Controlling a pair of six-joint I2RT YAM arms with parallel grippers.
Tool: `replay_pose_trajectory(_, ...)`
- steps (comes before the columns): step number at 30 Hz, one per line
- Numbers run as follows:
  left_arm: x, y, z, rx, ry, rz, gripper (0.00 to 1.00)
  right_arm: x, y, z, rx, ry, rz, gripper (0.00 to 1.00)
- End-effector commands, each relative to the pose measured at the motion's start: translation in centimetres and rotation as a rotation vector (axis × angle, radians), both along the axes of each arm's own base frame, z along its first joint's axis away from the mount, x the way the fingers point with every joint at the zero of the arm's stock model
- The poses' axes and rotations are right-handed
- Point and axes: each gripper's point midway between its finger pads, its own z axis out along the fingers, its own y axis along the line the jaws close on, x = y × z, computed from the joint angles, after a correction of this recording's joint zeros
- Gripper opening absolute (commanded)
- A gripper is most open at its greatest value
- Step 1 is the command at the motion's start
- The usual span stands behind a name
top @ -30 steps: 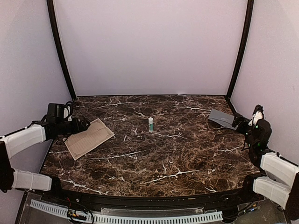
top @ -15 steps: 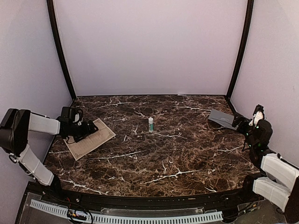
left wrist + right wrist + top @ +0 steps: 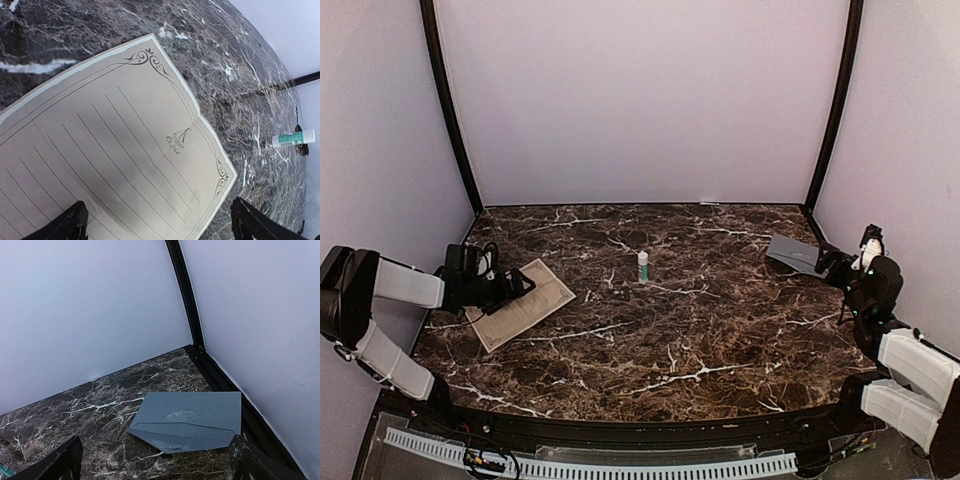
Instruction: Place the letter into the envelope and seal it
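The cream-tan letter (image 3: 525, 300) lies flat on the marble table at the left. In the left wrist view the letter (image 3: 115, 150) fills the lower left of the frame, showing ruled lines, a corner scroll border and a small ship emblem. My left gripper (image 3: 516, 284) is open and low over the letter's left part; one fingertip (image 3: 70, 227) is over the paper and the other is past its edge. The grey envelope (image 3: 795, 253) lies at the far right by the wall, with its pointed flap toward me (image 3: 192, 420). My right gripper (image 3: 835, 262) is open, just short of the envelope (image 3: 155, 471).
A small white and green glue stick (image 3: 642, 265) stands upright mid-table, and it also shows in the left wrist view (image 3: 294, 138). Pale walls and black corner posts (image 3: 835, 110) close the table in at the back and sides.
My left arm has swung in from the left wall and brought its gripper down over the letter. The letter has shifted slightly to the right. The right arm has not moved.
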Motion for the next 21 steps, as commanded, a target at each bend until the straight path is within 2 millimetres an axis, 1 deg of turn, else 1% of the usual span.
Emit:
replay_pose_trajectory(1,-6.2,-2.4,-3.2,-0.061,0.185,-0.087,0.99,0.6,1.1,1.8,0.011,-0.043,0.065,0.99)
replay_pose_trajectory(3,-7.6,-4.1,-3.4,-0.064,0.205,-0.148,0.99,0.8,1.7,1.9,0.017,-0.031,0.098,0.98)
replay_pose_trajectory(5,-8.8,-5.2,-3.9,-0.059,0.239,-0.187,0.99,1.0,2.0,2.1,0.024,-0.019,0.118,0.98)
replay_pose_trajectory(8,-10.3,-6.4,-4.7,-0.060,0.277,-0.232,0.99,1.2,3.3,2.0,0.029,0.019,0.179,0.97)
replay_pose_trajectory(9,-10.8,-7.1,-4.7,-0.071,0.284,-0.255,0.99,1.3,4.0,2.1,0.025,0.034,0.205,0.97)
replay_pose_trajectory(10,-11.3,-7.3,-4.9,-0.075,0.293,-0.266,0.99,1.3,4.9,2.1,0.022,0.054,0.236,0.97)
replay_pose_trajectory(12,-12.1,-8.6,-4.7,-0.088,0.289,-0.321,0.99,1.3,6.5,2.4,0.016,0.080,0.292,0.97)
replay_pose_trajectory(13,-12.7,-9.7,-4.4,-0.090,0.280,-0.369,0.99,1.3,7.3,2.5,0.014,0.094,0.323,0.97)
replay_pose_trajectory(14,-12.9,-10.2,-4.2,-0.091,0.273,-0.391,0.99,1.1,8.3,2.7,0.015,0.105,0.360,0.97)
replay_pose_trajectory(15,-13.6,-11.5,-4.0,-0.091,0.265,-0.441,0.99,1.0,9.4,2.7,0.017,0.121,0.400,0.97)
replay_pose_trajectory(16,-13.6,-12.2,-3.7,-0.096,0.254,-0.467,0.99,0.8,10.3,2.8,0.023,0.133,0.436,0.96)
replay_pose_trajectory(17,-14.3,-13.3,-3.6,-0.099,0.257,-0.505,0.99,0.6,11.2,2.9,0.029,0.143,0.474,0.96)
replay_pose_trajectory(18,-14.2,-14.0,-3.3,-0.104,0.248,-0.523,0.99,0.3,12.0,2.8,0.034,0.157,0.508,0.96)
replay_pose_trajectory(19,-14.8,-15.0,-3.4,-0.109,0.254,-0.556,0.99,0.1,12.7,2.9,0.040,0.169,0.534,0.96)
replay_pose_trajectory(20,-14.7,-15.7,-3.0,-0.116,0.243,-0.571,0.99,-0.2,13.4,2.8,0.046,0.182,0.559,0.96)
replay_pose_trajectory(21,-15.3,-16.7,-3.0,-0.121,0.243,-0.599,0.99,-0.4,14.0,2.7,0.053,0.193,0.584,0.96)
